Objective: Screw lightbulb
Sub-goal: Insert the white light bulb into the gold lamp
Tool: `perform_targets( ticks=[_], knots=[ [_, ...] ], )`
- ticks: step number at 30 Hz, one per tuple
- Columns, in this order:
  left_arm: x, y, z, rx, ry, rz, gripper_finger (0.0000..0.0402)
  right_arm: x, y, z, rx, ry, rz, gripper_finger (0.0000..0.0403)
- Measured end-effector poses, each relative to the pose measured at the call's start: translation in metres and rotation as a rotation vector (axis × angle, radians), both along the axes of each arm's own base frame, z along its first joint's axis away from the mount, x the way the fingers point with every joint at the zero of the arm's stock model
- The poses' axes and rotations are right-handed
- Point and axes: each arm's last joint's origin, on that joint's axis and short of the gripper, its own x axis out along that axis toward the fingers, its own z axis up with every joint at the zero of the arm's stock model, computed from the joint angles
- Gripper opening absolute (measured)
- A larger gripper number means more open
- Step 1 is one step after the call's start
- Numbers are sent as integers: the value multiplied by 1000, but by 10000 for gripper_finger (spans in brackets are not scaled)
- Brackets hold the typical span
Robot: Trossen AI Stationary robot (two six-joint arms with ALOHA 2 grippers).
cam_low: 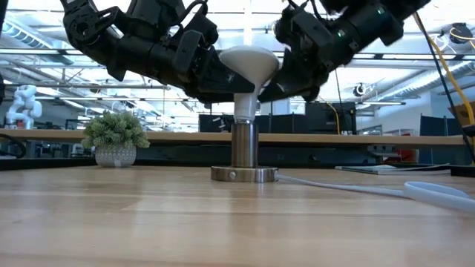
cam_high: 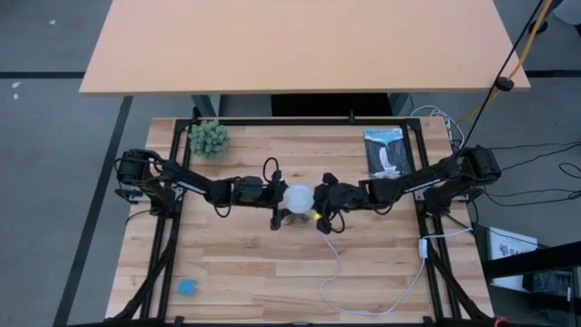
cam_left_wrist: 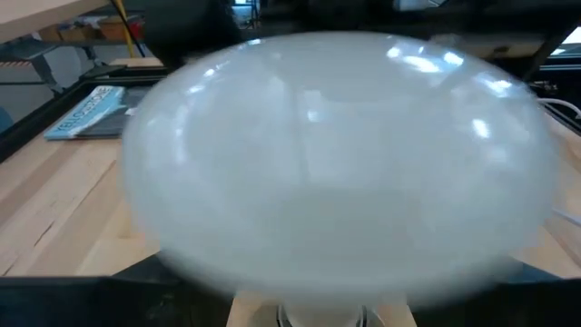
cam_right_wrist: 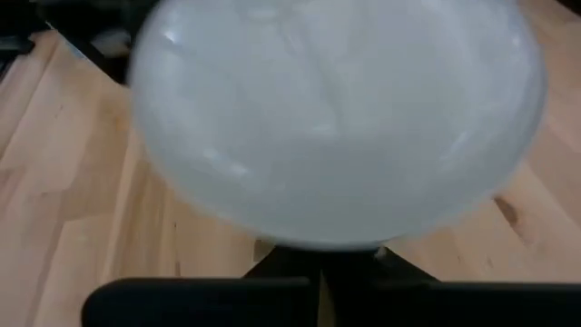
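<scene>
The left gripper [cam_high: 278,198] holds the lightbulb [cam_high: 298,196] in wide jaws, I think. The right gripper [cam_high: 320,205], jaws shut, sits beside it. The blue book's [cam_high: 385,151] title reads YELLOWSTONE.

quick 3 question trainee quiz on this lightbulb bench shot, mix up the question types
1. True or false: the white frosted lightbulb lies loose on the wooden slat table.
2. Multiple choice: what stands at the table's far left corner in the high view? A) a blue-covered booklet B) a small green potted plant C) a white cord
3. Fill in: the lightbulb's narrow neck points down into the silvery metal ____ on its round base.

Key
1. False. It stands upright in the silvery metal socket, with the left gripper and right gripper on either side of it.
2. B, the small green potted plant.
3. socket
</scene>
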Motion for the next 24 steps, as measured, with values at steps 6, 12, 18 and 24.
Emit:
perform_targets(
  ticks=[6,12,18,24],
  knots=[
    [0,0,1,0,-2,0,259,1,2,4,-14,31,12,0],
    [-1,0,-2,0,27,0,259,-2,1,-1,-6,90,-4,0],
    [-1,0,-2,-4,30,1,259,-2,2,0,-10,86,-5,0],
    [0,-4,1,-3,1,-10,259,-2,2,0,-13,81,-3,0]
  ],
)
